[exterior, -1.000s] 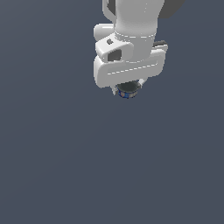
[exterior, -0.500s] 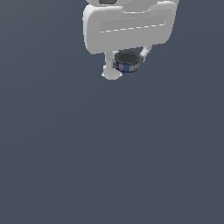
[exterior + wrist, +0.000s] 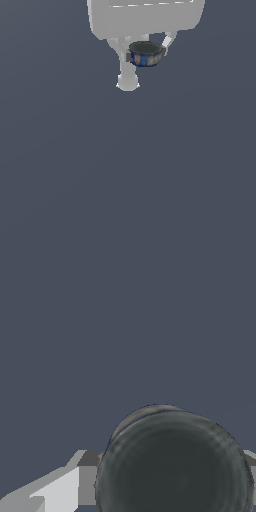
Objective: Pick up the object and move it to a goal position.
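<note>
Object [image 3: 146, 53] sits clamped in the gripper [image 3: 147, 50], up top in the exterior view, with nothing else around. Wrist view mostly shows its dark inside [image 3: 175, 466]; the blue side shows only outside, fingers [image 3: 60, 491] probably touching.

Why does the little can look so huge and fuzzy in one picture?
In the wrist view the can sits right by the camera, so it looks big and smeary. In the exterior view it looks small and sharper, between the gripper's jaws. No shadows show in either.
</note>
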`<move>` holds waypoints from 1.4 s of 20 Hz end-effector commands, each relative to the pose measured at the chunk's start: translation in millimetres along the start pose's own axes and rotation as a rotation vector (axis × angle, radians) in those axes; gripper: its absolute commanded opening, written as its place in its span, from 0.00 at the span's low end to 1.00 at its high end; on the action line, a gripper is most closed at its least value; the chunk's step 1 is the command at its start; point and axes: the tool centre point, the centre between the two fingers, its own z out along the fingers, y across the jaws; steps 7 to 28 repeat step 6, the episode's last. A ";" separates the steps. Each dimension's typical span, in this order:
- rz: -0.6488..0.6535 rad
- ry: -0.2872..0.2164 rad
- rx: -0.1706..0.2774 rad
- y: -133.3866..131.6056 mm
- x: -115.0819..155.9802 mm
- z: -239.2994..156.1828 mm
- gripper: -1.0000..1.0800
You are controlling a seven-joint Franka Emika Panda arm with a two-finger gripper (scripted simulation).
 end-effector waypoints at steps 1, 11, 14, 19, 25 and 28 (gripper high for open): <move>0.000 0.000 0.000 0.4 0.1 -3.7 0.00; 0.000 0.000 0.000 0.5 0.7 -3.1 0.00; 0.000 0.000 0.000 0.5 0.7 -3.1 0.00; 0.000 0.000 0.000 0.5 0.7 -3.1 0.00; 0.000 0.000 0.000 0.5 0.7 -3.1 0.00; 0.000 0.000 0.000 0.5 0.7 -3.1 0.00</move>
